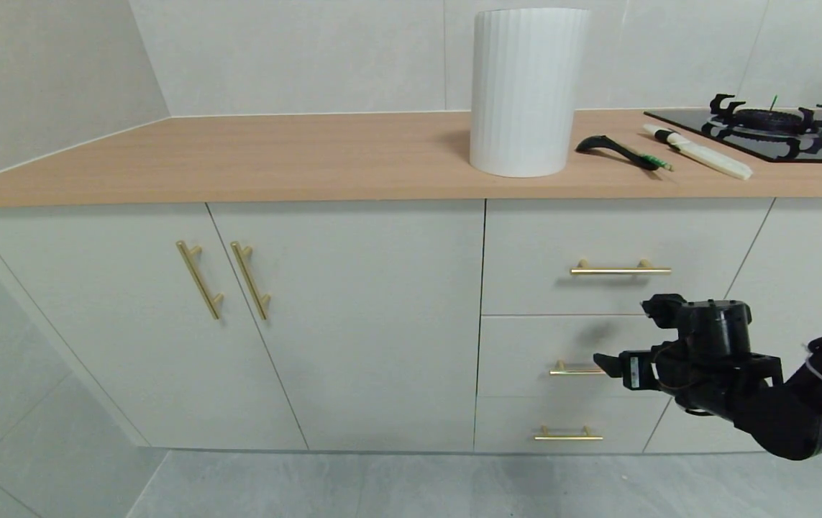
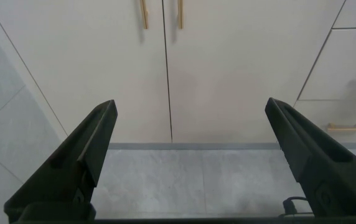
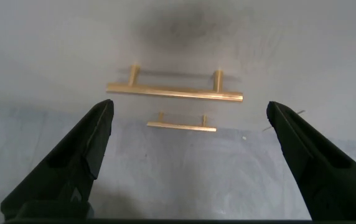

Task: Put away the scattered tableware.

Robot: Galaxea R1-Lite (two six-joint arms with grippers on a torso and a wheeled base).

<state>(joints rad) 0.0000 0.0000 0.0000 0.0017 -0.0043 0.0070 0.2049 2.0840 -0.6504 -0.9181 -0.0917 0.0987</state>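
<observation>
Two utensils lie on the tabletop [image 1: 310, 158], right of one white ribbed canister [image 1: 529, 90]: a black scoop [image 1: 623, 152] w/ green handle & a white knife-like utensil [image 1: 698, 151]. Both prob. light, stiff, slim & lying flat, so best pinched mid-handle. Right claw [image 1: 625, 332], spread, hangs by the middle drawer handle [image 1: 574, 370], one of three. Left claw [image 2: 190, 112] also spread, low before two cupboard doors [image 2: 228, 62].

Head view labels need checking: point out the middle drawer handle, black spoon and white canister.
middle drawer handle [image 1: 572, 371]: head view, bar's left part.
black spoon [image 1: 619, 151]: head view, mid-handle.
white canister [image 1: 526, 93]: head view, ribbed side wall.
</observation>
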